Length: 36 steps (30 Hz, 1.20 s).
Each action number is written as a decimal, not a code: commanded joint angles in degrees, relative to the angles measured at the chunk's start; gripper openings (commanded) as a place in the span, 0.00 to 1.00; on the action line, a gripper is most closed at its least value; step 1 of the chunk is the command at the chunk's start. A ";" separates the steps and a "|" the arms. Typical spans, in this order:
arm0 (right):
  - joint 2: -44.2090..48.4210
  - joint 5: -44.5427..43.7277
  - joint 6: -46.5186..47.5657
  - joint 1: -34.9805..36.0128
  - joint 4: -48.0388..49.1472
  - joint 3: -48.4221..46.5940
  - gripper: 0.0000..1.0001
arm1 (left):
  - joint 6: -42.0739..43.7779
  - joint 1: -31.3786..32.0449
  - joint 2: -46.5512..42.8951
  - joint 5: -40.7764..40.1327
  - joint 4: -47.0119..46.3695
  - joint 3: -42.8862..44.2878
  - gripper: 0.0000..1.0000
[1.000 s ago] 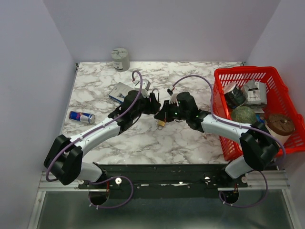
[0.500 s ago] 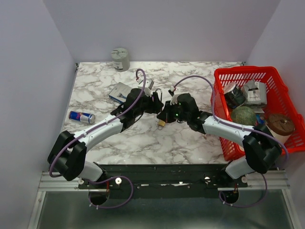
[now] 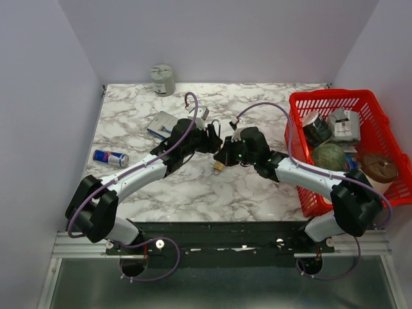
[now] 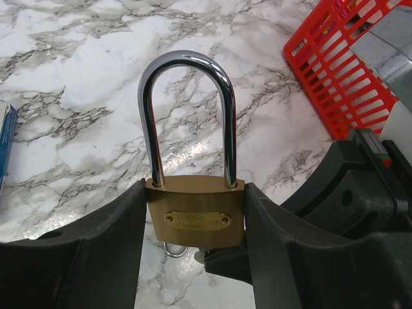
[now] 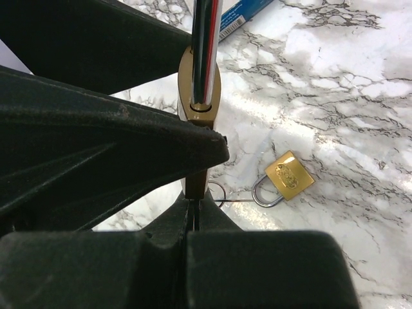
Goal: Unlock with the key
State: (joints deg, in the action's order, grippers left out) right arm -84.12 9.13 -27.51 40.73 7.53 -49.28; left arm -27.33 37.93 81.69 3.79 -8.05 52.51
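A brass padlock (image 4: 196, 219) with a closed steel shackle (image 4: 187, 64) stands upright, clamped by its sides between my left gripper's (image 4: 195, 188) fingers. In the top view the left gripper (image 3: 207, 139) and right gripper (image 3: 223, 152) meet above the table's middle, and the shackle (image 3: 215, 124) sticks up there. My right gripper (image 5: 195, 205) is shut on the thin key (image 5: 194, 215) right under the padlock's (image 5: 199, 96) bottom edge. The key's tip is hidden at the lock body. A key ring (image 4: 172, 250) hangs below the lock.
A second small brass padlock (image 5: 286, 180) lies on the marble below the grippers, also in the top view (image 3: 219, 166). A red basket (image 3: 302, 103) of items stands right. An energy drink can (image 3: 109, 157), a blue box (image 3: 161, 124) and a grey can (image 3: 163, 79) sit left and back.
The left gripper with the padlock has shifted slightly right and back, and the shackle now shows in the top view. The right gripper stays against the lock.
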 commanded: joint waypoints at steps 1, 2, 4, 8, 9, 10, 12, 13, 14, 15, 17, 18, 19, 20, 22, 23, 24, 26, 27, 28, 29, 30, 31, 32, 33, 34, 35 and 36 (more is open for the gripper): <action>2.55 -5.43 0.17 -0.48 8.55 -1.08 0.01 | -0.79 1.26 1.01 5.35 2.69 0.40 0.00; 2.64 -5.52 0.17 -0.48 8.73 -1.17 0.01 | -0.88 1.35 1.10 5.61 2.61 0.40 0.00; 3.08 -5.52 0.43 -0.48 8.99 -1.26 0.01 | -1.14 1.53 1.19 5.70 2.61 0.40 0.00; 3.78 -5.87 0.79 -0.39 9.61 -1.00 0.01 | -1.15 1.97 1.10 5.96 2.61 0.40 0.00; 3.87 -6.40 0.88 -0.48 9.70 -1.00 0.01 | -1.23 2.14 1.19 5.88 2.61 0.40 0.00; 4.13 -6.66 1.31 -0.56 9.78 -0.82 0.01 | -1.32 2.23 1.19 5.88 2.61 0.31 0.00; 4.48 -7.28 1.58 -0.56 9.78 -0.82 0.01 | -1.23 2.58 1.37 5.96 2.69 0.31 0.00; 4.66 -7.45 1.67 -0.56 9.87 -0.82 0.01 | -1.32 2.67 1.45 6.05 2.69 0.31 0.00; 4.75 -7.54 1.75 -0.56 10.13 -0.65 0.01 | -1.41 2.76 1.54 6.05 2.69 0.40 0.00; 4.93 -7.72 1.75 -0.48 10.31 -0.56 0.01 | -1.50 2.85 1.54 6.14 2.61 0.40 0.00; 5.10 -7.89 1.93 -0.56 10.58 -0.56 0.01 | -1.50 3.02 1.54 6.14 2.61 0.40 0.00; 5.10 -8.07 2.02 -0.65 10.58 -0.64 0.01 | -1.50 3.11 1.54 6.14 2.61 0.31 0.00; 5.28 -8.16 2.02 -0.57 10.58 -0.73 0.01 | -1.58 3.29 1.63 6.23 2.61 0.31 0.00; 5.37 -8.25 2.02 -0.56 10.75 -0.65 0.01 | -1.58 3.29 1.63 6.14 2.61 0.31 0.00; 5.72 -8.60 2.11 -0.74 11.10 -0.47 0.01 | -1.76 3.55 1.54 6.31 2.61 0.31 0.00; 5.80 -8.77 2.11 -0.83 11.02 -0.47 0.01 | -1.76 3.73 1.63 6.32 2.61 0.22 0.00; 5.98 -8.86 2.11 -0.92 11.19 -0.30 0.01 | -1.85 3.81 1.54 6.32 2.61 0.22 0.00; 6.33 -8.86 2.11 -1.09 11.80 -0.03 0.01 | -1.94 4.17 1.37 6.05 2.61 0.22 0.00; 6.59 -8.86 2.11 -1.18 12.07 0.14 0.01 | -2.11 4.34 1.28 6.14 2.61 -0.04 0.00; 6.86 -8.95 2.11 -1.35 12.59 0.41 0.01 | -2.11 4.43 1.10 6.14 2.61 -0.04 0.00; 6.95 -8.86 2.11 -1.44 12.86 0.50 0.01 | -2.20 4.52 1.10 6.14 2.61 -0.04 0.00; 7.12 -8.86 2.11 -1.53 13.03 0.58 0.01 | -2.37 4.61 1.10 6.14 2.69 -0.13 0.00; 7.56 -8.95 2.02 -1.71 13.47 0.93 0.01 | -2.37 4.69 1.19 6.14 2.69 -0.22 0.00; 7.82 -8.86 2.02 -1.79 13.82 1.11 0.01 | -2.46 4.78 1.10 6.14 2.69 -0.13 0.00; 7.91 -8.86 1.93 -1.88 14.00 1.20 0.01 | -2.46 5.04 1.10 6.14 2.61 -0.30 0.00; 8.26 -8.95 1.84 -2.23 14.35 1.37 0.01 | -2.55 5.13 1.10 6.14 2.61 -0.30 0.00; 8.53 -8.86 1.58 -2.41 14.53 1.64 0.01 | -2.72 5.22 1.10 6.14 2.61 -0.39 0.00; 8.62 -8.95 1.49 -2.58 14.70 1.55 0.01 | -2.73 5.40 0.93 6.14 2.52 -0.57 0.00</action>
State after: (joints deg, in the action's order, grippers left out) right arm -78.81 5.63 -26.87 40.45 7.35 -46.17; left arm -29.02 40.21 82.21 3.70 -10.61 52.88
